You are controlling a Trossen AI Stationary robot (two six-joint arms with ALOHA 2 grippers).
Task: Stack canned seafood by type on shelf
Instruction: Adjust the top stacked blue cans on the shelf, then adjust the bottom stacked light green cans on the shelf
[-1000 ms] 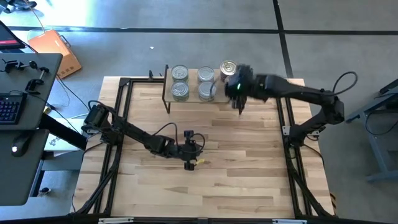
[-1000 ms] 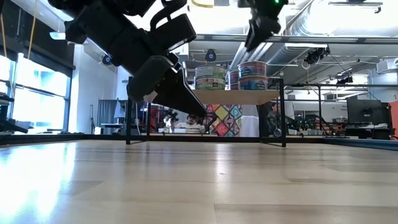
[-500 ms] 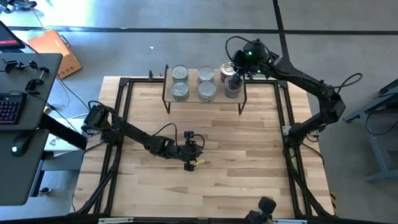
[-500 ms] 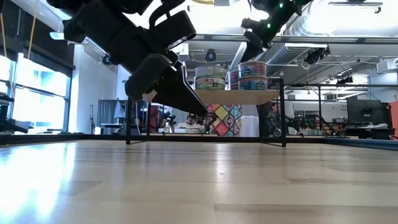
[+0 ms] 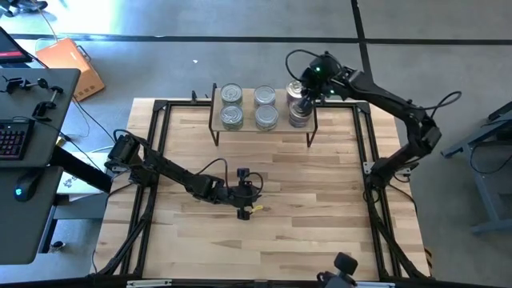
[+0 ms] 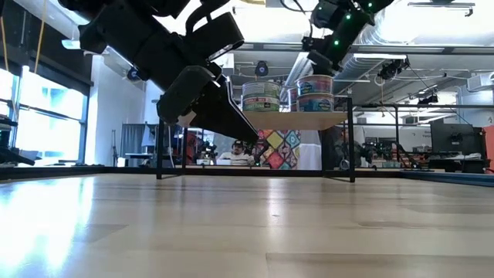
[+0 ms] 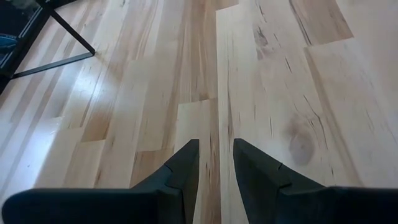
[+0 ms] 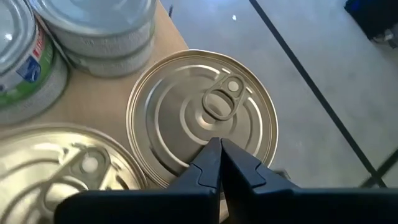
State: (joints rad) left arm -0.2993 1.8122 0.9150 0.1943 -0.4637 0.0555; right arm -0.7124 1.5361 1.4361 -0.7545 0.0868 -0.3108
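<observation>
On the far edge of the wooden slat tabletop [image 5: 264, 172] stands the shelf [image 5: 264, 128], a small light-wood board on thin black legs, and every place below is given from it. Its board carries the canned seafood [image 5: 266, 117], flat round tins gathered in stacks: two stacks toward the shelf's left end, two in the middle, and more at its right end. From table height the stacks [image 6: 261, 96] show as two tins high, with printed labels around their sides. The right gripper [image 5: 303, 96] hangs over the shelf's right end, its arm reaching in from beyond the shelf's right side. Its wrist camera shows the two dark fingers [image 8: 214, 165] pressed tight together, grasping nothing, their tips directly above a gold-lidded tin [image 8: 202, 118] with a ring pull; whether the tips touch the lid cannot be told. Just beside that tin lies another gold lid [image 8: 68, 162], and silver tins with green and white labels [image 8: 34, 68] stand close by on the same board. The left gripper [image 5: 244, 210] waits well in front of the shelf, low over the bare tabletop. Its fingers [image 7: 183, 171] stand slightly apart with nothing between them, only wood planks showing through the gap.
</observation>
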